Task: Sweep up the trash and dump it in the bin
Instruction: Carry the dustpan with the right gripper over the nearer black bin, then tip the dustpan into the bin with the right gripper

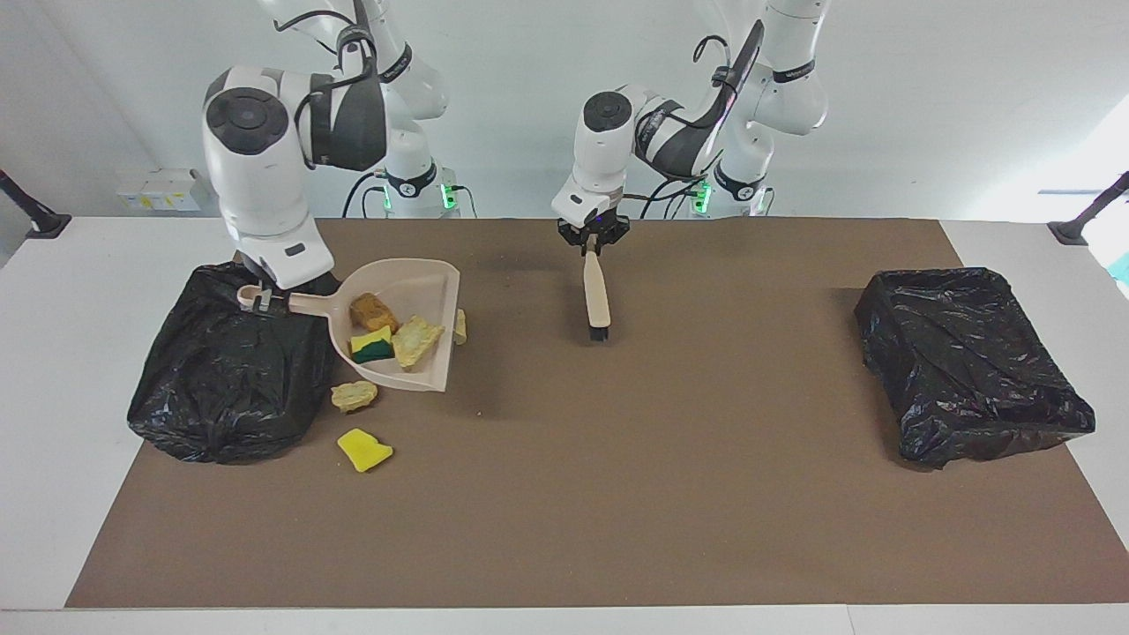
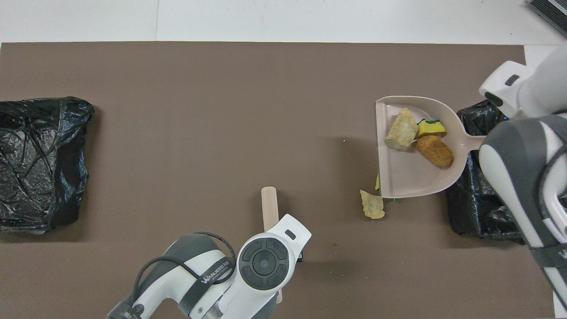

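Note:
My right gripper [image 1: 262, 302] is shut on the handle of the beige dustpan [image 1: 423, 287], which it holds tilted beside the black-bagged bin [image 1: 225, 379]. In the pan lie an orange-brown lump [image 1: 373, 310], a green-backed yellow sponge [image 1: 372, 345] and a beige lump [image 1: 416, 341]. On the mat, farther from the robots than the pan, lie a beige lump [image 1: 355, 395] and a yellow sponge chunk [image 1: 364, 450]. A small pale scrap [image 1: 459, 326] lies at the pan's edge. My left gripper [image 1: 593, 245] is shut on the beige brush [image 1: 597, 295], bristles low over the mat's middle.
A second black-bagged bin [image 1: 970, 362] stands at the left arm's end of the brown mat [image 1: 661, 494]. In the overhead view the pan [image 2: 412, 177] hides the two scraps on the mat, the pale scrap [image 2: 373, 204] shows, and my arms hide both grippers.

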Action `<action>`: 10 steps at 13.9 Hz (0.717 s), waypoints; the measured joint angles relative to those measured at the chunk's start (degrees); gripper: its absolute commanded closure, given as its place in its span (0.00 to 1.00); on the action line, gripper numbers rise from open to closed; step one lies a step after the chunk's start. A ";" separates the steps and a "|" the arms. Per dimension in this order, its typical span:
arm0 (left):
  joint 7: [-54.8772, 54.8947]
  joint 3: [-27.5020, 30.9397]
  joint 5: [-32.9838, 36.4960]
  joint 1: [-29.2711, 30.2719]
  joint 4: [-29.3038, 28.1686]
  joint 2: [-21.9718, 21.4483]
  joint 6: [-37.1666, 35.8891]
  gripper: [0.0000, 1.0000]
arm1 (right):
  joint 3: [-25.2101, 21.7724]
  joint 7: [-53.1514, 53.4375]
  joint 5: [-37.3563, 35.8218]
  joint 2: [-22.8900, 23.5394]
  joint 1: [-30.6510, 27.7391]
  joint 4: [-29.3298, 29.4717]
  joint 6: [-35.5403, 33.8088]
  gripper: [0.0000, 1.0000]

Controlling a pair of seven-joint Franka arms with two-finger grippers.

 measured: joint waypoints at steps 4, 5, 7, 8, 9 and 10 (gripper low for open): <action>-1.15 0.01 -2.26 -1.32 -1.30 0.47 1.75 1.00 | -0.17 -3.74 -2.22 0.01 -10.22 -0.37 3.05 1.00; -1.20 0.01 -2.29 -1.44 -1.55 0.55 2.47 1.00 | -0.23 -4.58 -3.36 0.01 -12.22 -0.55 3.95 1.00; -1.20 0.04 -2.29 -1.45 -2.20 0.58 3.15 0.90 | -0.25 -5.21 -6.97 -0.15 -15.54 -1.11 5.44 1.00; -1.18 0.05 -2.29 -1.45 -2.48 0.58 3.35 0.86 | -0.26 -5.29 -9.13 -0.42 -16.62 -1.66 6.00 1.00; -1.15 0.05 -2.29 -1.45 -2.75 0.58 3.44 0.84 | -0.26 -5.30 -11.07 -0.84 -17.37 -2.46 6.63 1.00; -1.12 0.05 -2.29 -1.45 -3.07 0.58 3.56 0.83 | -0.24 -5.30 -13.11 -1.49 -17.82 -3.67 7.40 1.00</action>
